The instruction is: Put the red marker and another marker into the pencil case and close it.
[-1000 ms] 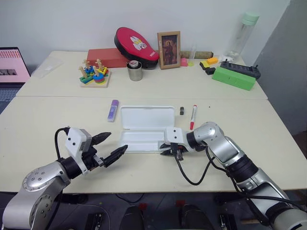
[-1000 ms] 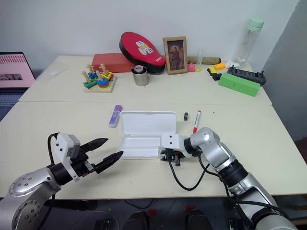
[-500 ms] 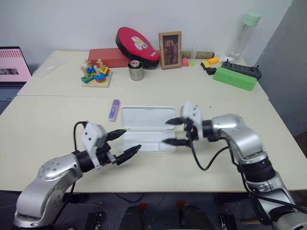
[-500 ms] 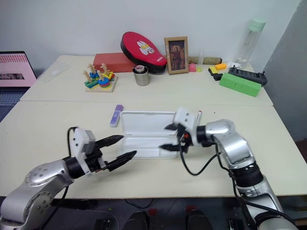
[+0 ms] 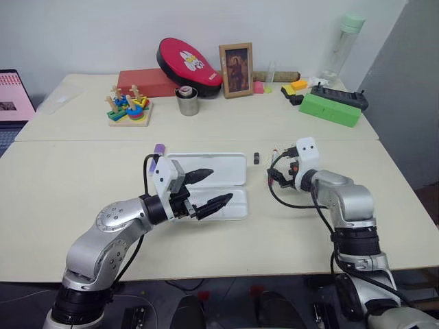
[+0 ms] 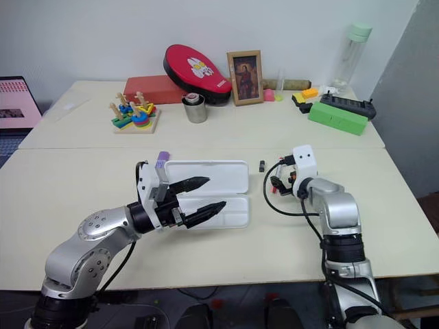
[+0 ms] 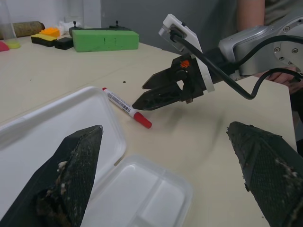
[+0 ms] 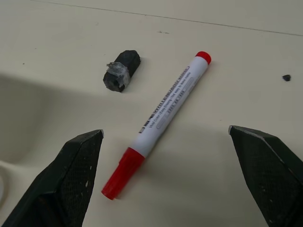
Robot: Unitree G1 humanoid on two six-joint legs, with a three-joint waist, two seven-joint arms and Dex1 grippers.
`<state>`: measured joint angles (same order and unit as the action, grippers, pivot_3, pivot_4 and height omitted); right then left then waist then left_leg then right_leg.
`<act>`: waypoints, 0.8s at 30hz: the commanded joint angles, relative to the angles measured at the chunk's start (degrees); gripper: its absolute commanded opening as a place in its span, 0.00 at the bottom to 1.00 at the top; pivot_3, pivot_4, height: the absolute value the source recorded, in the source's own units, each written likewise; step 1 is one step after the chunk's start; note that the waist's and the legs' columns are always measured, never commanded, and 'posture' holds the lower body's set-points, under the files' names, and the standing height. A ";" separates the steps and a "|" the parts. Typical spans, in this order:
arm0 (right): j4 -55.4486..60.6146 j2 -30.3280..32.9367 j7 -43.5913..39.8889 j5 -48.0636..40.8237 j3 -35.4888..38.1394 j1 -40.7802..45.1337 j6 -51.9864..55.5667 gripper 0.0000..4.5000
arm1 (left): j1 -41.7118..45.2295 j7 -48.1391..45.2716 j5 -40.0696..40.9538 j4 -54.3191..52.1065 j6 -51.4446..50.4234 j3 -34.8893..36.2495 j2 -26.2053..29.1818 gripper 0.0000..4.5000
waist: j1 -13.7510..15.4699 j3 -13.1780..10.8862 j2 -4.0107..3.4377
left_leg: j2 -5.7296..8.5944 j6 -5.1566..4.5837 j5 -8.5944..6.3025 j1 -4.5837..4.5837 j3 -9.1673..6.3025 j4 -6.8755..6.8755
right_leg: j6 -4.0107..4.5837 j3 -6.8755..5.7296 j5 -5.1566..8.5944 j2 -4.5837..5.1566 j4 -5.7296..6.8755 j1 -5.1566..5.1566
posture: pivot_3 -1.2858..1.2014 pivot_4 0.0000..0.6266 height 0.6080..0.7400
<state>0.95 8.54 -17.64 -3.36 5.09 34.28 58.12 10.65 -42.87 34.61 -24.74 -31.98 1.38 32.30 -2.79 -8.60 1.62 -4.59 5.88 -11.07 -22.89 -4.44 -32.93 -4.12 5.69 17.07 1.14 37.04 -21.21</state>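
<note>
The pencil case lies open near the centre of the head views, its lid flat toward the upper side of the frame and its shallow tray toward the lower side; nothing shows inside it. The left gripper hovers over the tray's left half with its two black fingers spread wide and nothing between them. Right of centre the right gripper points mostly sideways to the left, tilted partly down at the table, just beside the case's right edge — its fingers are likewise parted and empty. In the right wrist view the red marker lies flat on the table between those open fingers, touching neither, with its red cap toward the lower left of that frame and a small black stub lying near its barrel, apart from it. The left wrist view shows the same marker just beside the lid's rounded corner, the right gripper's tips poised close above its cap end. The purple marker sits at the case's upper left corner in the head views, partly hidden behind the left wrist housing — only its purple end is visible.
</note>
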 commanded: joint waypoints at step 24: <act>-13.19 -2.29 11.87 1.05 -0.87 2.76 -9.71 0.24 | 2.00 2.40 -1.29 -1.93 2.71 -0.61 -3.04 1.00 | 0.06 0.03 0.03 | -0.01 0.00 0.01 0.04 0.00 -0.05 | -0.03 -0.02 -0.01 0.01 0.02 0.08 | 0.52 0.24 1.00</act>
<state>-11.70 5.77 -6.80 -2.24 3.21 36.66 48.51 12.01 -40.62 33.52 -24.37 -30.57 0.70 29.56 -2.72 -8.57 1.65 -4.60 5.88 -11.06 -22.85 -4.44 -32.98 -4.16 5.68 17.06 1.15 37.05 -21.13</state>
